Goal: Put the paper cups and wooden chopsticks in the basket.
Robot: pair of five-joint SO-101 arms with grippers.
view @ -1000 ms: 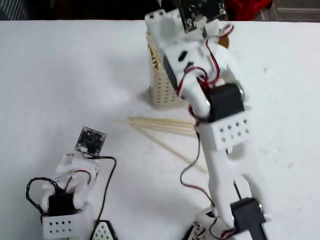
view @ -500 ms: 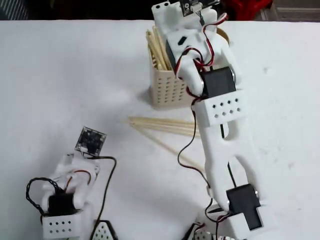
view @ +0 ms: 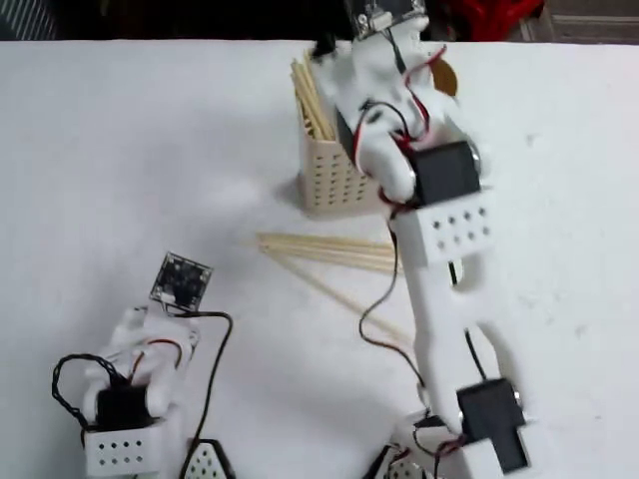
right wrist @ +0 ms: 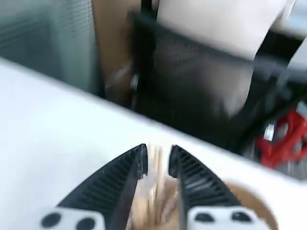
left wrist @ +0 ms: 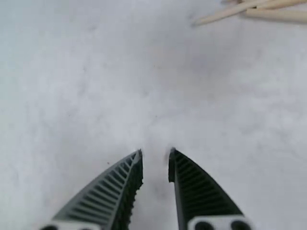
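A cream perforated basket (view: 324,185) stands at the back middle of the table, with a bundle of wooden chopsticks (view: 310,100) leaning in it. My right gripper (view: 324,60) hangs over the basket. In the right wrist view its fingers (right wrist: 157,151) sit a narrow gap apart, with chopsticks (right wrist: 156,191) between them. The brown rim of a paper cup (view: 446,78) (right wrist: 252,206) peeks out beside the right arm; whether it is in the basket I cannot tell. More chopsticks (view: 324,251) (left wrist: 249,9) lie loose on the table. My left gripper (left wrist: 155,152) is slightly open over bare table, holding nothing.
The left arm (view: 130,399) rests at the front left corner with its cables. The right arm (view: 449,299) stretches from the front edge to the basket and crosses over the loose chopsticks. The table's far edge runs just behind the basket.
The right arm pushed forward over the basket, then drew back a little. More chopsticks now show in the basket than a second ago. The left arm kept still.
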